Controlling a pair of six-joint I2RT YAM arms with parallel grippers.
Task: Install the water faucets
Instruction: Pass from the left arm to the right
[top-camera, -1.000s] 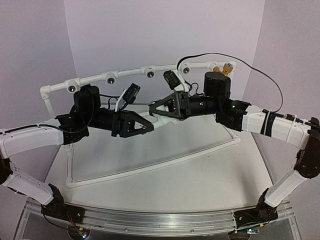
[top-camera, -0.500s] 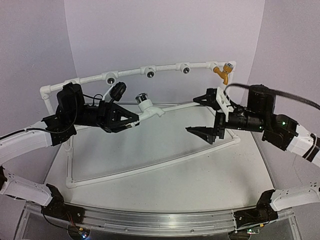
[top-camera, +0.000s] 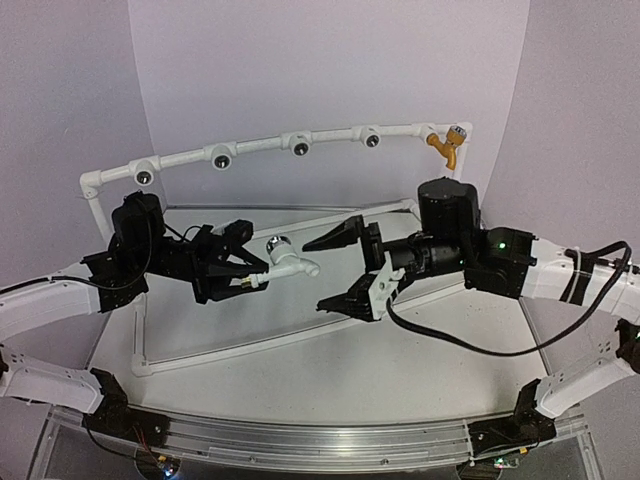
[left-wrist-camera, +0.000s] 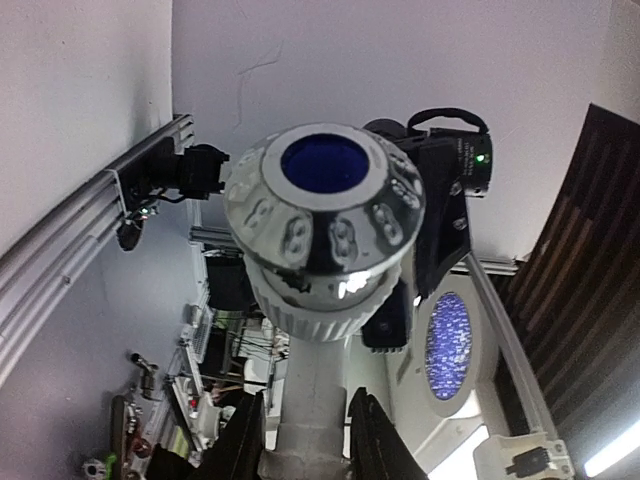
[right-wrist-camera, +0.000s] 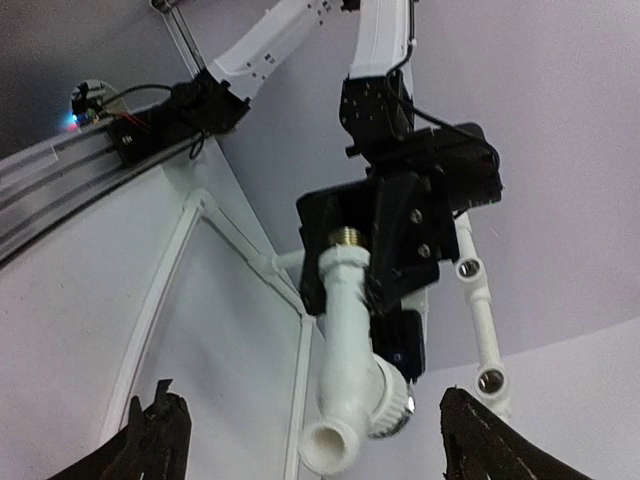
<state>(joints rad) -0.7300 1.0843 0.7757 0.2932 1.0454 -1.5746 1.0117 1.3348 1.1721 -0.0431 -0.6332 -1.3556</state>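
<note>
**White faucet** (top-camera: 290, 264)
- It is held in mid-air over the middle of the table (top-camera: 400, 350) by the left gripper (top-camera: 252, 270).
- The fingers (left-wrist-camera: 240, 445) of that gripper are closed on either side of the faucet's stem.
- The long axis is laid roughly left to right.
- The open spout mouth is pointed right.
- The brass threaded end (right-wrist-camera: 345, 237) is turned back toward the left gripper's own body.
- The chrome handle (top-camera: 277, 245) is seen on the upper, far side.

**Right gripper** (top-camera: 318, 278)
- The jaws are spread wide and nothing is held.
- One fingertip is set to the far side of the spout line and one to the near side, with the faucet just left of them.
- In the right wrist view the spout is centred between the two fingertips but ahead of them.
- No contact is seen.

**Yellow-orange faucet** (top-camera: 445, 145)
- It is already seated at the far right end of the pipe frame (top-camera: 260, 150).
- Four dark sockets along the far rail are unfilled.

**Judgement**
- A handover is taken to be in hand, with the right arm as the only free one and close by.
- The thread is tucked on the left gripper's side, so a grip at the spout end would be needed before it can be offered to a socket.
- The approach would be made leftward along the faucet's axis, with the jaws closed across the spout.
</note>
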